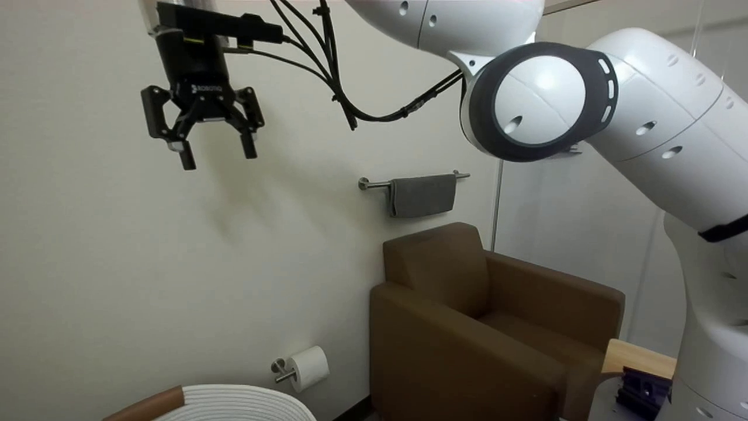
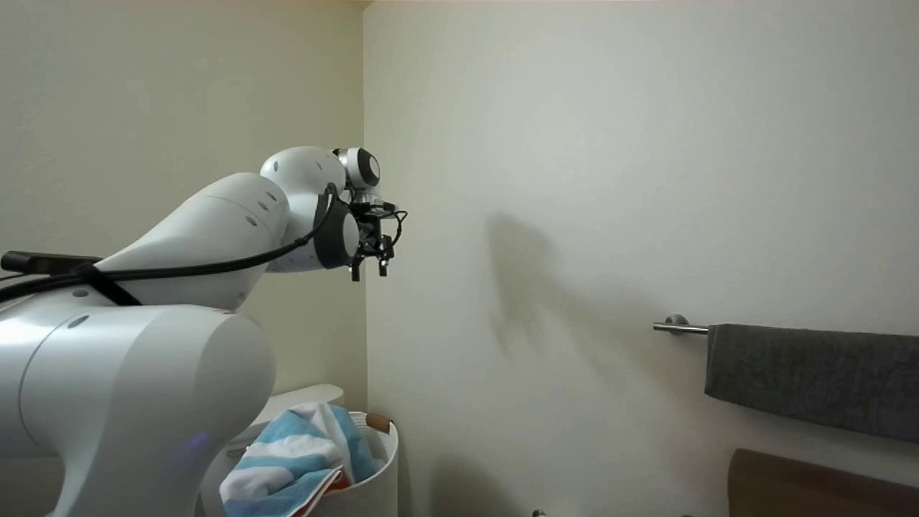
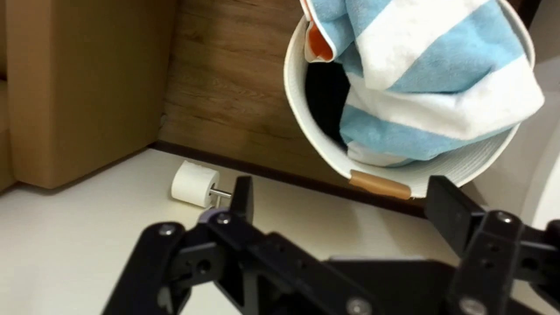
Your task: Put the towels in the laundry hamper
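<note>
The round white laundry hamper [image 3: 302, 118] has a brown handle patch on its rim and shows partly in both exterior views. A blue-and-white striped towel [image 3: 442, 74] with orange parts lies bunched in it, spilling over the rim [image 2: 294, 459]. A dark grey towel [image 1: 423, 196] hangs folded over a wall bar, also seen as a grey towel [image 2: 811, 384] at the right of an exterior view. High above the hamper, my gripper [image 1: 218, 156] points down, fingers wide apart. Nothing sits between its fingertips in the wrist view, and it touches neither towel.
A brown armchair [image 1: 467, 351] stands by the wall under the metal towel bar [image 1: 377, 185]. A toilet paper roll [image 3: 194, 183] sticks out low on the wall, between armchair and hamper. Behind the hamper is a white rounded fixture [image 2: 316, 393]. Wood floor [image 3: 227, 87] shows beside it.
</note>
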Tool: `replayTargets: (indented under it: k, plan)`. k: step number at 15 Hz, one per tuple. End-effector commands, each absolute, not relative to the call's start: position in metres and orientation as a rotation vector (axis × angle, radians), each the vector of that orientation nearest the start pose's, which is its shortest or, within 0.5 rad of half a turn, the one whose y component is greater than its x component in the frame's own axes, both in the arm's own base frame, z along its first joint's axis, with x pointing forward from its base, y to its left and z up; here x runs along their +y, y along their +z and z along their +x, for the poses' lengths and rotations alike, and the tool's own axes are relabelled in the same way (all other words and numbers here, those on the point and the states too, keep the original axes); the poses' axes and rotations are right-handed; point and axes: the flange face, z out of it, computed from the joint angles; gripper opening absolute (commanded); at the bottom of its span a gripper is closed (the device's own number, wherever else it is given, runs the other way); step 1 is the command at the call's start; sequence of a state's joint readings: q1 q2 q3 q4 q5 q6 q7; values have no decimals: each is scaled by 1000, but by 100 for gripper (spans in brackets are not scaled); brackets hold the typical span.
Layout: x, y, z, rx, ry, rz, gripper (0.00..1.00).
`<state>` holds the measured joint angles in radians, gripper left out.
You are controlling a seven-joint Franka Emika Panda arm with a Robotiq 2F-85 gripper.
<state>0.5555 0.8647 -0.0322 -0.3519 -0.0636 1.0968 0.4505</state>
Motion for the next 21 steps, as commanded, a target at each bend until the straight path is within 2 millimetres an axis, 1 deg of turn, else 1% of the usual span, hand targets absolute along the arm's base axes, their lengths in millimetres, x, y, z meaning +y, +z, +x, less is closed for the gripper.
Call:
replayTargets:
  k: [1, 2, 3, 4, 5, 6, 10, 11, 12, 13, 14, 15, 17, 20, 21]
  plan:
    - [320, 603, 605, 202, 16, -3299, 100]
    - [311, 611, 607, 242, -9, -3293, 100]
    - [303, 620, 609, 209, -32, -3269, 100]
    - [318, 602, 610, 148, 3, -3286, 100]
    - [314, 607, 610, 158, -6, -3281, 100]
    - [312, 608, 611, 161, -6, -3281, 100]
    - [320, 600, 610, 143, 10, -3287, 100]
    - [325, 587, 612, 147, 47, -3295, 100]
    - [330, 580, 613, 150, 47, -3298, 100]
    - [331, 581, 615, 150, 25, -3289, 100]
    - [330, 590, 614, 173, -14, -3284, 100]
    - [327, 605, 611, 213, -79, -3281, 100]
    - [312, 631, 607, 343, -180, -3283, 100]
    - [262, 678, 600, 587, -305, -3290, 100]
    - [240, 695, 597, 669, -340, -3282, 100]
